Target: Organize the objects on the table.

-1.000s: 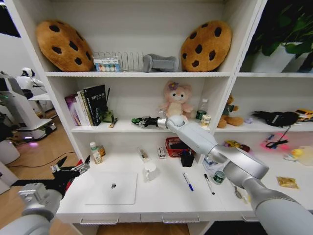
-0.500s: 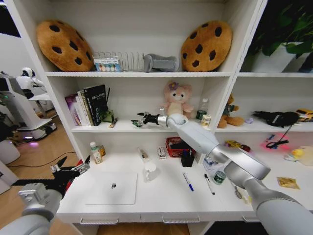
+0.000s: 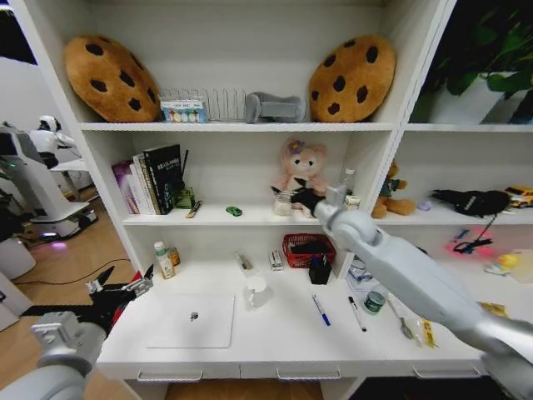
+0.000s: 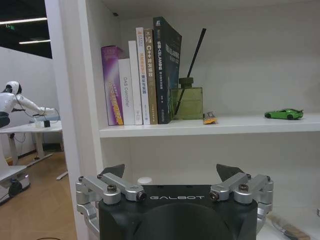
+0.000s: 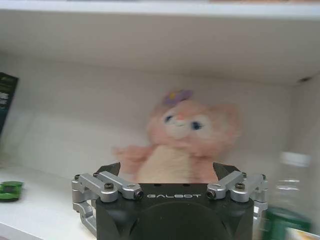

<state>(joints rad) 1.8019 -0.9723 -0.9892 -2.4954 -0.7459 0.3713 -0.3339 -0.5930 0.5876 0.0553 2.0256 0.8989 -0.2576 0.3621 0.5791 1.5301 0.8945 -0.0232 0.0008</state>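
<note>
Our right gripper is raised at the middle shelf, just in front of the pink plush, with its jaws spread wide and nothing between them; in the right wrist view the same gripper faces the plush squarely. The green car sits on that shelf off to the gripper's left, apart from it, and the right wrist view shows the car low at the edge of the shelf board. Our left gripper hangs at the desk's left end, also open and empty, beside the laptop, which lies flat on the desk. From the left wrist view, past the open fingers of the left gripper, we see the books, a green diffuser bottle, and farther along the car on the same shelf. Below our right arm, the blue pen, the black pen, the jar, the spoon and the yellow strip lie on the desk's right half.
</note>
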